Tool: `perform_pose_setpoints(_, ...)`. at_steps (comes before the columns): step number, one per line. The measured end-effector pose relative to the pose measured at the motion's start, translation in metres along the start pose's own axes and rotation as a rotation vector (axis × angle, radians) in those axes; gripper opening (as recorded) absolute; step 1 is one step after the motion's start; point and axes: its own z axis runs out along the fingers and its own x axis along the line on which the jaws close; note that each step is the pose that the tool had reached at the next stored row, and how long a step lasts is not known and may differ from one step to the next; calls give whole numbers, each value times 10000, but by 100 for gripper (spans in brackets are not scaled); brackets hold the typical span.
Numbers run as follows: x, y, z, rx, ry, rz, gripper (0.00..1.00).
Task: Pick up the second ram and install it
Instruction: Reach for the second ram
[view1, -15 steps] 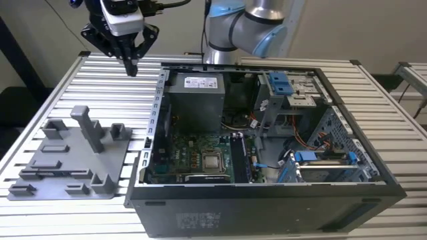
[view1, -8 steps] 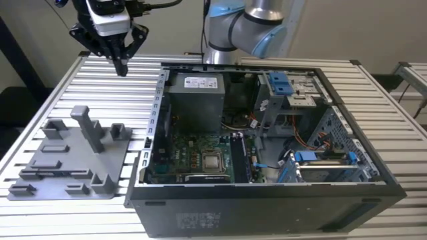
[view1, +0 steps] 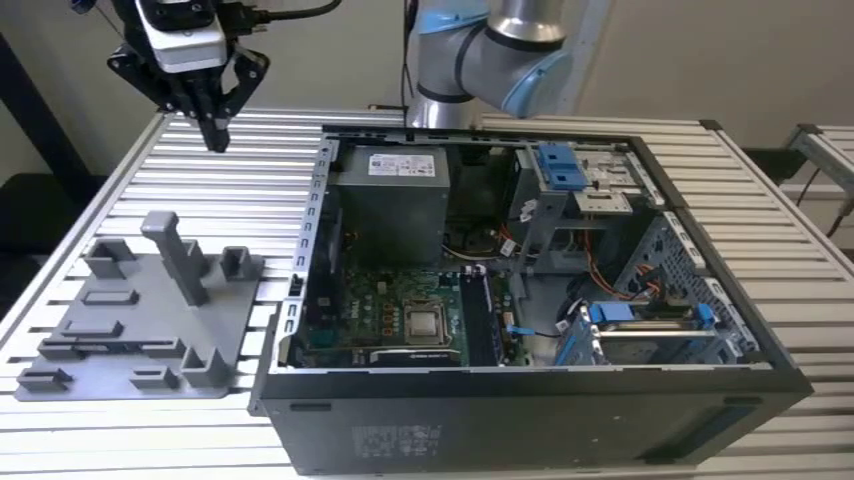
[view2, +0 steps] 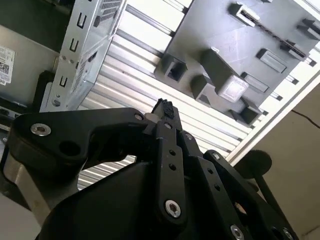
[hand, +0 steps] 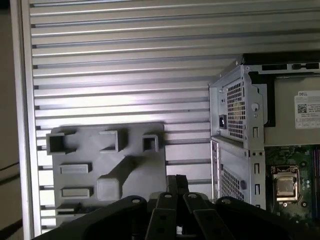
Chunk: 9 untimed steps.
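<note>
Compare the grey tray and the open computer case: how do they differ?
The grey tray is a low, flat plastic slab with upright posts; the computer case is a deep black box, much bigger. The tray is plain grey; the case holds a green board and blue clips. The tray lies on the exterior view's left, the case on its right. Both rest on the slatted table.

The end effector, fingertips together, hangs over the slatted tabletop near the grey tray and the computer case.
</note>
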Motion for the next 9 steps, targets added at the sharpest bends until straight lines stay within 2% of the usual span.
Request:
perform_pose_setpoints(3, 76, -2, 2, 10, 144, 6, 11)
perform_pose_setpoints(6, 151, -5, 6, 17, 259, 7, 11)
perform_pose_setpoints(9, 238, -10, 10, 20, 293, 1, 11)
